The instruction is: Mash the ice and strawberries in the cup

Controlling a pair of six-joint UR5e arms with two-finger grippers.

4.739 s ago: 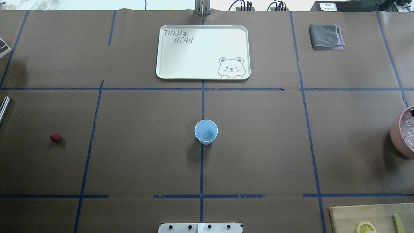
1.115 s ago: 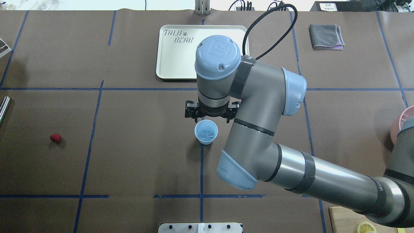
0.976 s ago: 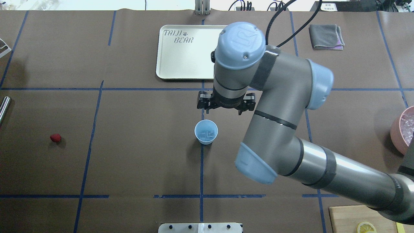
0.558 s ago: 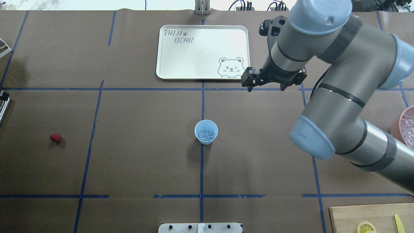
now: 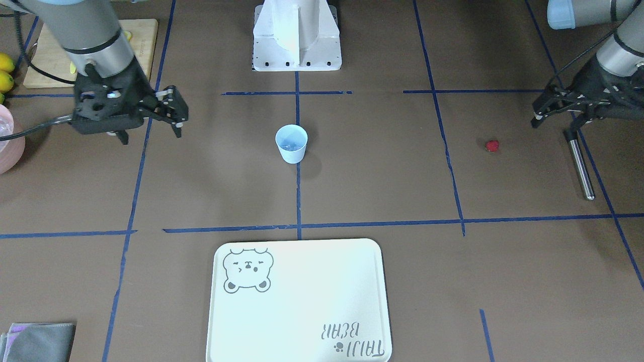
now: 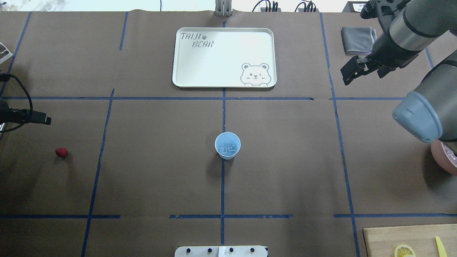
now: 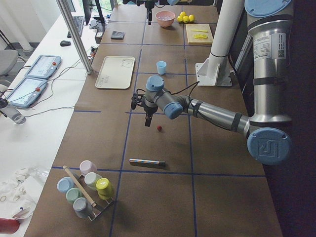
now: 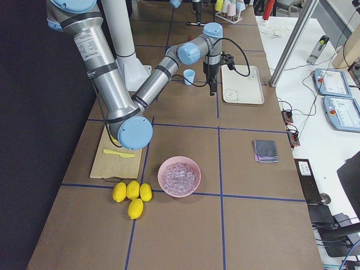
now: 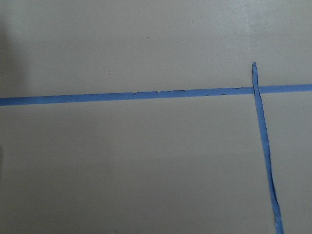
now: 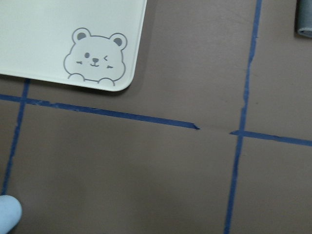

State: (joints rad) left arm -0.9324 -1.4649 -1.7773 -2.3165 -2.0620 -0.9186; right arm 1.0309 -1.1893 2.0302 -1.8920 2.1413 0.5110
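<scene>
While the cup point(image 6: 227, 145) stands upright on the tape line at the table's middle with ice point(image 6: 228, 147) inside, the strawberry point(image 6: 61, 152) lies well apart on the robot's left. Near it hangs the left gripper point(image 5: 551, 125), fingers spread, empty, over a metal rod point(image 5: 579, 168); the right gripper point(image 5: 150, 133), likewise spread, hangs near the pink bowl point(image 5: 10, 146).

Brown table point(image 6: 150, 171) with blue tape lines point(image 6: 222, 185)

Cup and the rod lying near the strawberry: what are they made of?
Cup: probably thin plastic, paper not excluded; matte, uniform pale blue, thin rim.
Rod: looks like polished metal; silvery, with a bright highlight running along it.
</scene>
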